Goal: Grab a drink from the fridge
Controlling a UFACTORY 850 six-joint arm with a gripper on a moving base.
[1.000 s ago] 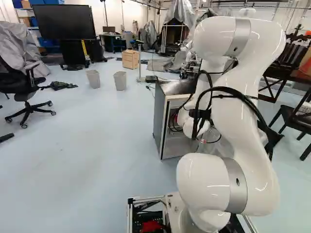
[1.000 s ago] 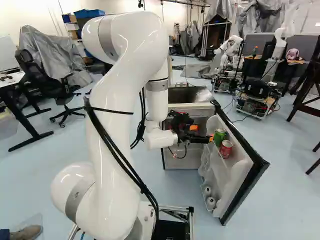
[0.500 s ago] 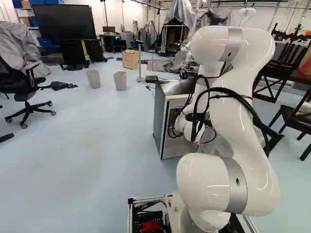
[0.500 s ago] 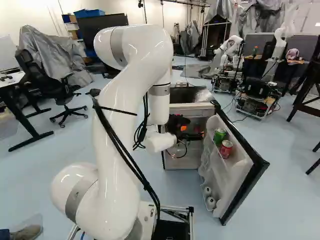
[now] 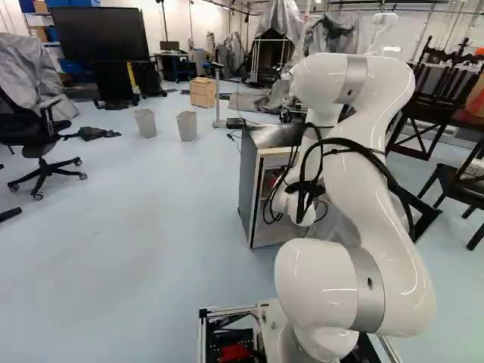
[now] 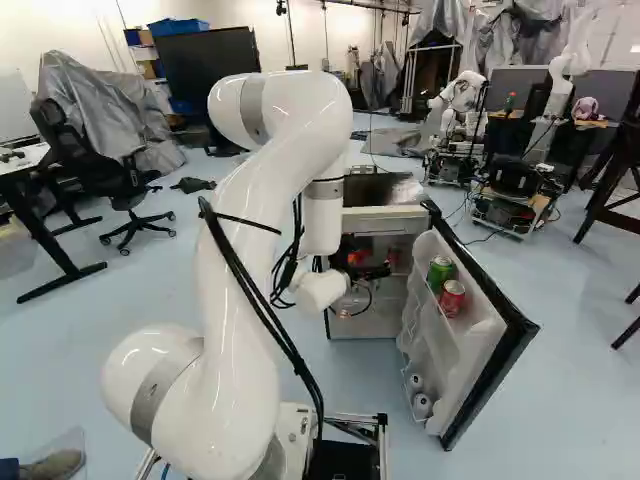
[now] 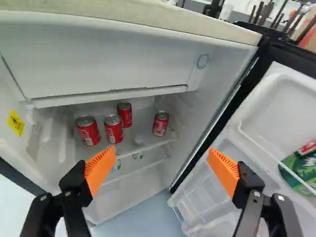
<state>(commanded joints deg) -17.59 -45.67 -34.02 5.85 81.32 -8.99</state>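
Before the open white fridge (image 7: 118, 64), the black two-fingered gripper (image 6: 370, 268) with orange pads (image 7: 100, 168) gapes wide, holding nothing; four red metal cans (image 7: 113, 130) stand on its inner shelf (image 7: 129, 144), one near the hinge-side edge, and the door rack (image 6: 440, 332) carries green (image 6: 440, 273) and red cans (image 6: 452, 298)

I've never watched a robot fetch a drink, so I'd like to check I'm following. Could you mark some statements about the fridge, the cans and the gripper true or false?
1. The grey-sided fridge has its white-lined, black-edged door open. True.
2. The black gripper with orange pads is holding a can. False: it is open, with nothing gripped.
3. Four red metal cans stand inside the main compartment. True.
4. The green metal can stands among those four. False: it is in the door's rack.
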